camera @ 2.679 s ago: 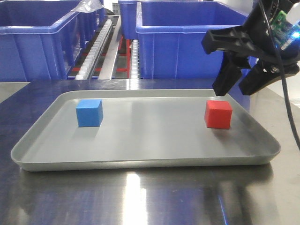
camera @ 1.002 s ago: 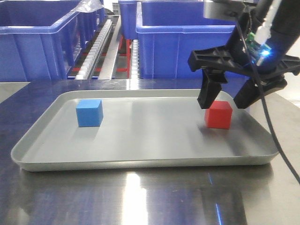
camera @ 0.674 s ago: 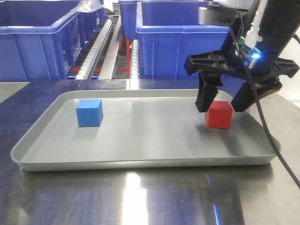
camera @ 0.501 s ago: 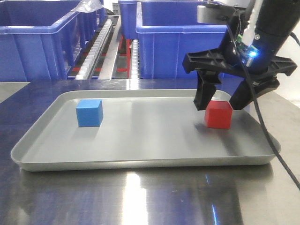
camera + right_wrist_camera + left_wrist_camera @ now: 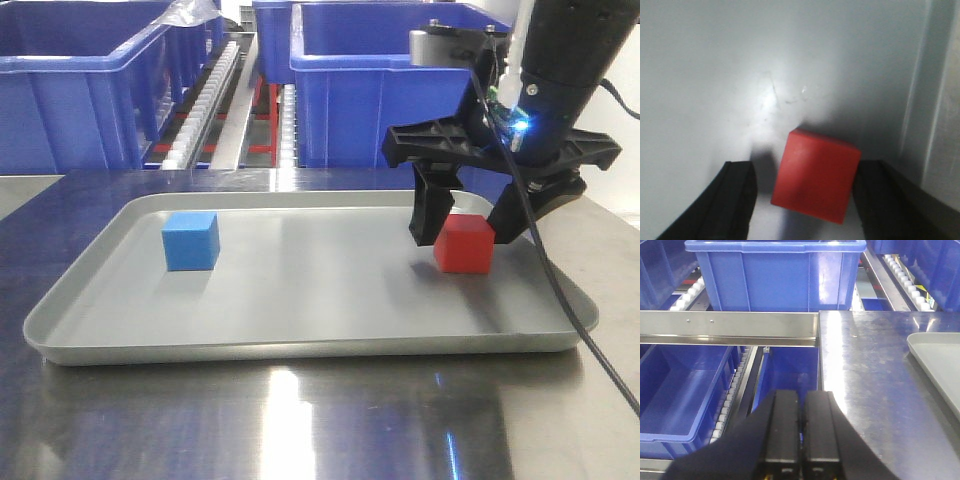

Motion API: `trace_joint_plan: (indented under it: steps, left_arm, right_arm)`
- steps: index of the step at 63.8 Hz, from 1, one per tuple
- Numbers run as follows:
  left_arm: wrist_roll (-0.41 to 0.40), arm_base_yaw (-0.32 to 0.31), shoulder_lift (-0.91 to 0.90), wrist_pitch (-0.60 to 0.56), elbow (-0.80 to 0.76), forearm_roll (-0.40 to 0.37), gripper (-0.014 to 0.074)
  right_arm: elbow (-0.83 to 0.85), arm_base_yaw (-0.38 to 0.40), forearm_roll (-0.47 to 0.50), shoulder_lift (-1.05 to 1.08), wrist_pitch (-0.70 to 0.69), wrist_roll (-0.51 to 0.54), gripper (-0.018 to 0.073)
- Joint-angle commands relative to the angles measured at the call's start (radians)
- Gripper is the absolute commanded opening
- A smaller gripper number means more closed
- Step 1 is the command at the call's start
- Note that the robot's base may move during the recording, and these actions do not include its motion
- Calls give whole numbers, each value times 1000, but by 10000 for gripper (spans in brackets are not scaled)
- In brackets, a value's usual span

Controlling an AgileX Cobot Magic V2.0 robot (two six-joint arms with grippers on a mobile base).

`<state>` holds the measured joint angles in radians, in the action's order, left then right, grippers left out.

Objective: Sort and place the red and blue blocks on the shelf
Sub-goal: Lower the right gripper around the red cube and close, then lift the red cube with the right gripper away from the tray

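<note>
One risk: the red block (image 5: pixel 816 182) sits skewed between the right arm's fingers (image 5: pixel 737 200) (nearer one of them), so closing may twist or shove it. That arm points down, fingers wide astride it on the tray (image 5: pixel 300 345); the blue block (image 5: pixel 190 240) lies well apart. The left arm's fingers (image 5: pixel 782 425) are pressed together.

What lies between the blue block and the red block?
Bare tray floor, then one finger of the open right tool beside the red block, seen in the front view.
</note>
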<state>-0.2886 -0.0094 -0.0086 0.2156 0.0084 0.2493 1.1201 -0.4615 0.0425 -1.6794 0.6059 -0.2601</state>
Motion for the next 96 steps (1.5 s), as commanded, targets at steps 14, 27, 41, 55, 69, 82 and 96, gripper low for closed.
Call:
trace_joint_plan:
  steps: [14,27,41,55,69,82,96]
  left_arm:
    - [-9,1,-16,-78,30,-3,123]
    - [-9,1,-16,-78,30,-3,123]
    - [-9,1,-16,-78,30,-3,123]
    - [-9,1,-16,-78,30,-3,123]
    - [-9,1,-16,-78,30,-3,123]
    - [-9,1,-16,-78,30,-3,123]
    - [-9,1,-16,-78,30,-3,123]
  right_arm:
    - [35,-1,2,42,-26,0,252]
    - [40,-1,2,43,-25,0,78]
    - [57,-1,2,71,-37,0,50]
    - [57,-1,-26,131,-94,0,50]
    - [57,-1,-95,208,-128,0,50]
    - [54,-1,-127,280,-132,0,50]
    - [29,3,-141,357,-156,0,50]
